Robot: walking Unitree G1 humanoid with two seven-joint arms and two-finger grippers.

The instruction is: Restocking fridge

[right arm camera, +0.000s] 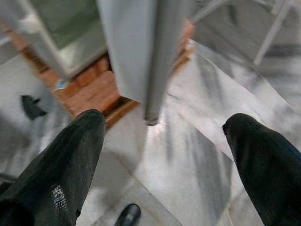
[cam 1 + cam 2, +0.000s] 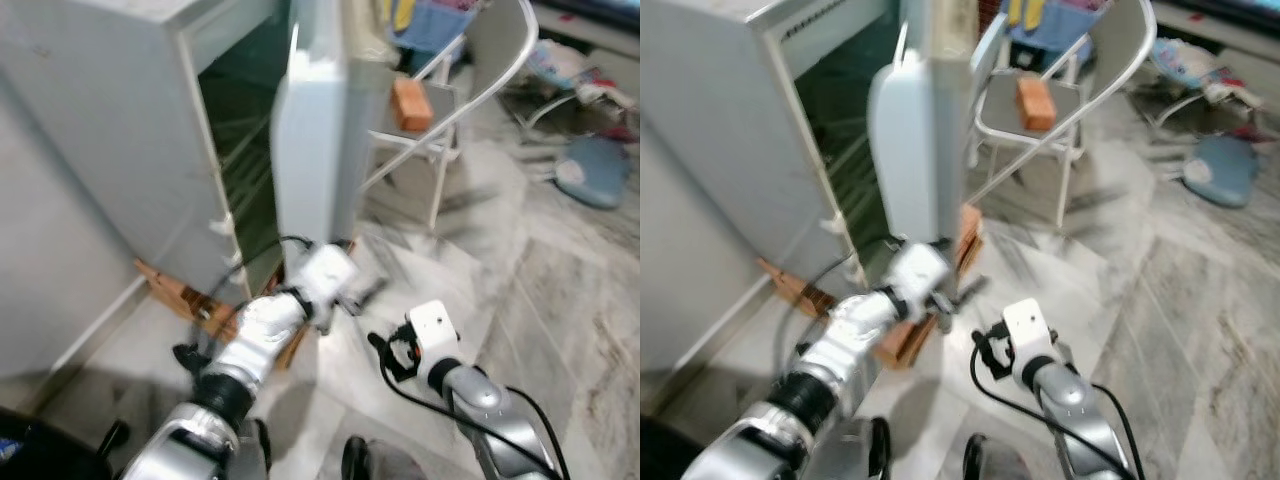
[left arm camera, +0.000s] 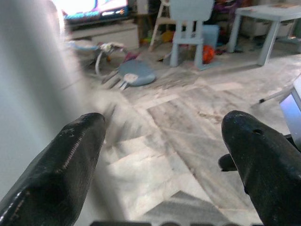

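The white fridge (image 2: 110, 170) stands at the left with its door (image 2: 312, 150) swung partly open, and dark wire shelves (image 2: 245, 150) show inside. My left gripper (image 2: 366, 292) is at the lower outer face of the door, open, with nothing between its fingers (image 3: 75, 155). The door surface is a blur beside one finger in the left wrist view. My right gripper (image 2: 386, 352) hangs open lower down, to the right of the door. In its wrist view it points at the door's bottom corner (image 1: 151, 113). An orange-brown box (image 2: 411, 104) lies on a folding chair (image 2: 480, 90) behind the door.
Bricks and a wooden board (image 2: 190, 300) prop up the fridge base. A blue round cushion (image 2: 592, 170) and clutter lie on the marble floor at the far right. A small blue chair (image 3: 189, 19) and a white table (image 3: 268, 14) stand farther off.
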